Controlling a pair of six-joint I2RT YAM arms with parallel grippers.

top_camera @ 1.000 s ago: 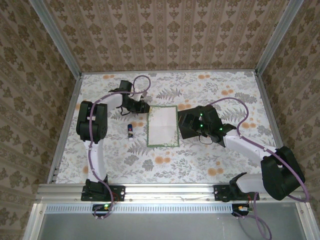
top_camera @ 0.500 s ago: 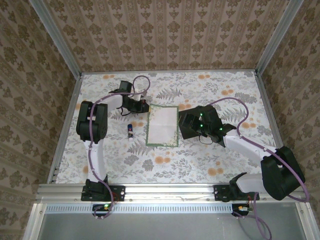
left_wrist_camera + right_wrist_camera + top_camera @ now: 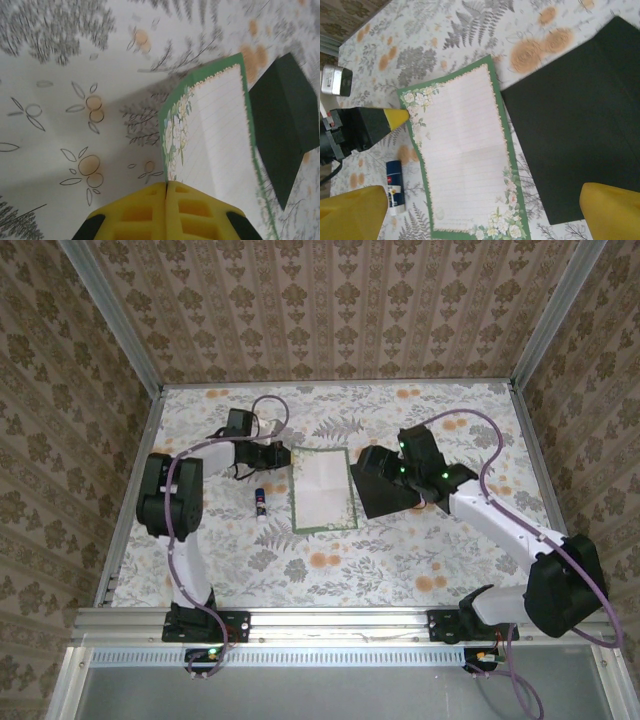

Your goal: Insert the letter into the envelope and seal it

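- Left gripper (image 3: 166, 186): fingers closed on the 11 o'clock corner of the letter (image 3: 323, 490), which lies on the table (image 3: 400, 570).
- Envelope (image 3: 385, 498): flat, just beside the letter at its 3 o'clock.
- Right gripper (image 3: 483, 200): fingers spread wide over the envelope, holding nothing.
- Glue stick (image 3: 261, 501): at the letter's 9 o'clock.

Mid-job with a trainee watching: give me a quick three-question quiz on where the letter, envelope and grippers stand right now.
1. True or false: the letter is already inside the envelope.
2. Multiple choice: in the top view the glue stick lies (A) left of the letter, (B) on the envelope, (C) on the letter.
3. Fill in: the right gripper stands open, and the left gripper is shut on the letter's ____.

Key: 1 false, they lie side by side; 2 A; 3 corner.
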